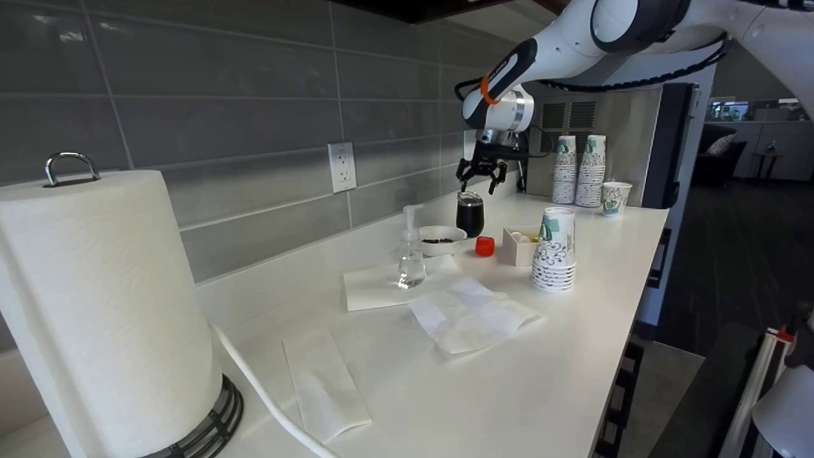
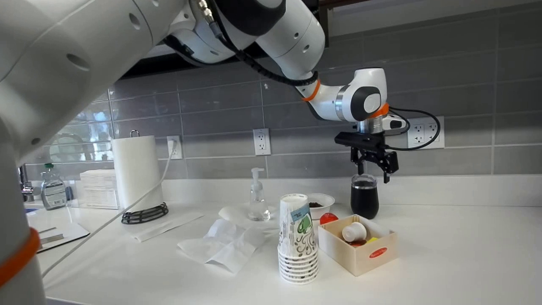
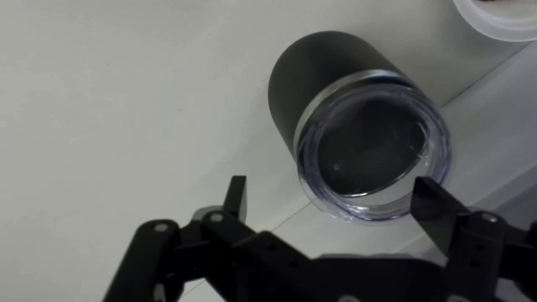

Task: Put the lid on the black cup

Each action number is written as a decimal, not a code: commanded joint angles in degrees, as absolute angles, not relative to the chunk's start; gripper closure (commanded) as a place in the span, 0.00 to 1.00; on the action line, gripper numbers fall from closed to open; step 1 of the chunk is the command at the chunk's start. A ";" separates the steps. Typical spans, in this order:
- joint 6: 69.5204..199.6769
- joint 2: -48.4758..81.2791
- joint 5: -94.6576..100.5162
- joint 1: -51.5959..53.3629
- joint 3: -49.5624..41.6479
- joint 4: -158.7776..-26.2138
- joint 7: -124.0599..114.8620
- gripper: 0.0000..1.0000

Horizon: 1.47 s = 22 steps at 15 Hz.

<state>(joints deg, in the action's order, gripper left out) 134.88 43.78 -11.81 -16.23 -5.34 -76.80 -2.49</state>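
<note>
The black cup point(image 1: 470, 219) stands upright on the counter near the wall in both exterior views point(image 2: 364, 200). A clear lid point(image 2: 364, 181) lies on top of its rim. In the wrist view the lid point(image 3: 373, 147) shows large above the dark body of the black cup point(image 3: 327, 63), past a silver rim band. I cannot tell whether the lid is pressed fully down. My gripper point(image 1: 478, 186) is open and empty, just above the lid, pointing down. In the wrist view the fingers point(image 3: 331, 180) are wide apart, and the right finger overlaps the lid's edge in the picture.
A white bowl point(image 2: 326, 199), a red cap point(image 1: 484, 246) and a wooden box point(image 2: 358, 254) with small items stand close to the cup. A stack of white paper cups point(image 2: 297, 241) and a clear pump bottle point(image 1: 411, 254) stand nearby. The tiled wall point(image 2: 457, 163) is close behind.
</note>
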 commanded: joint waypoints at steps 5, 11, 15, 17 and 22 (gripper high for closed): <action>142.60 31.33 -14.09 -17.98 -3.18 -94.06 4.01 0.00; 142.00 26.50 -13.78 -17.96 -3.19 -100.48 8.15 0.00; 144.33 23.64 -13.54 -17.67 -3.44 -106.32 10.91 0.00; 146.41 22.27 -13.70 -17.75 -3.37 -109.28 12.31 0.00; 150.52 19.55 -14.05 -17.99 -3.12 -115.09 15.06 0.00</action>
<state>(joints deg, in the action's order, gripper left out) 147.66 23.39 -12.85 -17.45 -3.80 -109.69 12.44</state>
